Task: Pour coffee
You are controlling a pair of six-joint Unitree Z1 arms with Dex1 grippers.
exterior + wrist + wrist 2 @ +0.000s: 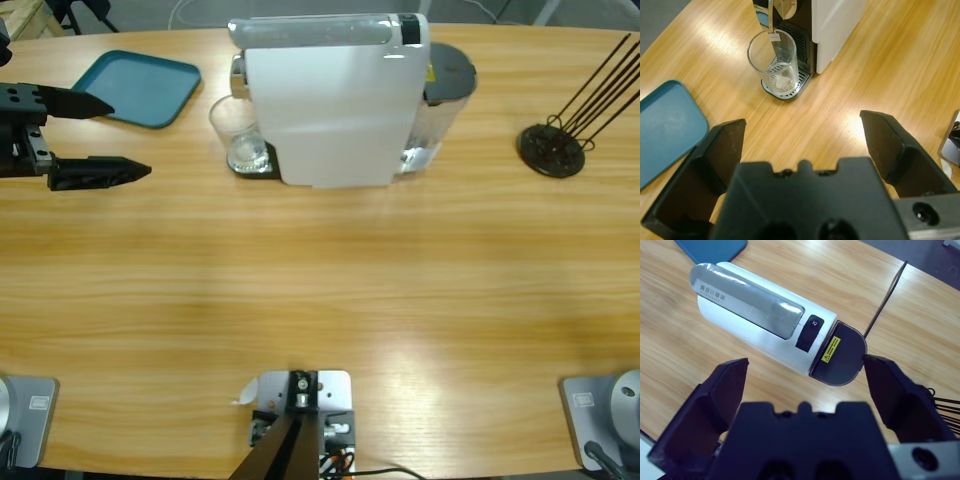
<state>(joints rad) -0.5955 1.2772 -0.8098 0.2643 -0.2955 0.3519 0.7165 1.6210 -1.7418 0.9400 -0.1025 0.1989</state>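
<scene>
**Both grippers held open, one on each side of the coffee machine**

The left gripper [100, 138] is seen entering from the left edge of the high view, well apart from the white coffee machine [335, 110] and on its spout side. Its two black jaws are spread wide and are pointed toward the machine, with nothing held between them. In the left wrist view the left gripper [802, 145] is angled down at the machine's front.

The right gripper [805, 390] is shown only in its wrist view, poised off to the right of the machine and looking down on its top. Its jaws are likewise parted wide and empty.
</scene>
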